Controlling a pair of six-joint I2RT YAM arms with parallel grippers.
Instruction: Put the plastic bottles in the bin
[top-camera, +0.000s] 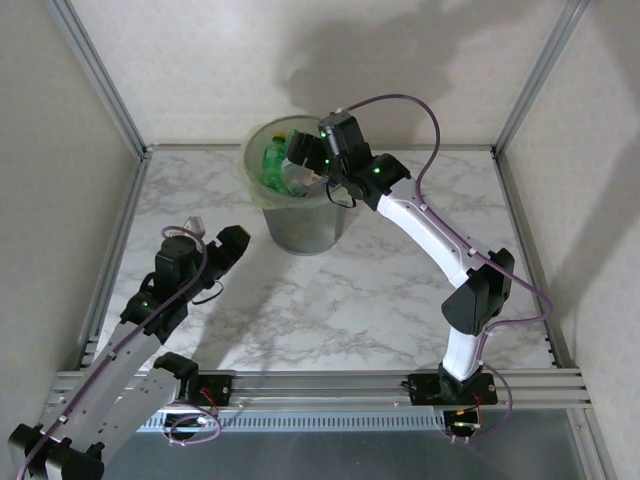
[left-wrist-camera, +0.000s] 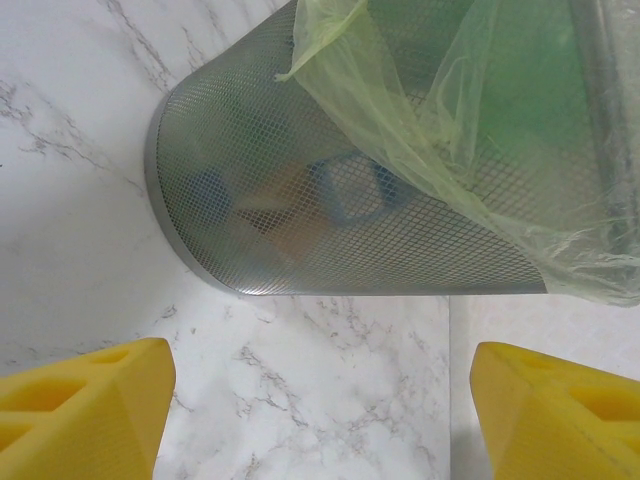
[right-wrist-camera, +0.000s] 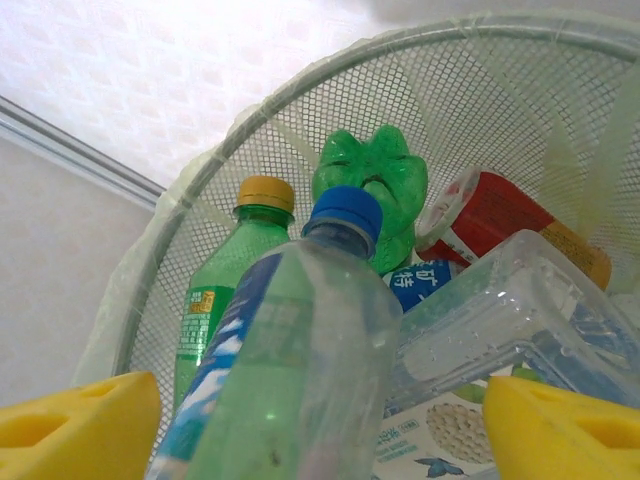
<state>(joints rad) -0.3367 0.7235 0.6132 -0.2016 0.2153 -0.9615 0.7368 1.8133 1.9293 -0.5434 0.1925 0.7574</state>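
Observation:
The bin (top-camera: 305, 225) is a round grey mesh basket lined with a thin pale-green bag, standing at the back centre of the table. My right gripper (top-camera: 300, 150) hangs over its mouth, open. In the right wrist view a clear bottle with a blue cap (right-wrist-camera: 300, 350) stands between the wide-apart yellow fingers (right-wrist-camera: 80, 420), with a gap on its right side. Behind it, inside the bin (right-wrist-camera: 480, 100), lie several bottles: a green one with a yellow cap (right-wrist-camera: 235, 270), a green bottle base (right-wrist-camera: 375, 185), a red-labelled one (right-wrist-camera: 490, 215). My left gripper (top-camera: 228, 245) is open over bare table.
In the left wrist view the bin's mesh wall (left-wrist-camera: 300, 180) and hanging bag (left-wrist-camera: 450, 150) lie just beyond the open left gripper (left-wrist-camera: 320, 400). The marble table (top-camera: 330, 300) is ringed by an aluminium frame (top-camera: 110, 250) and white walls.

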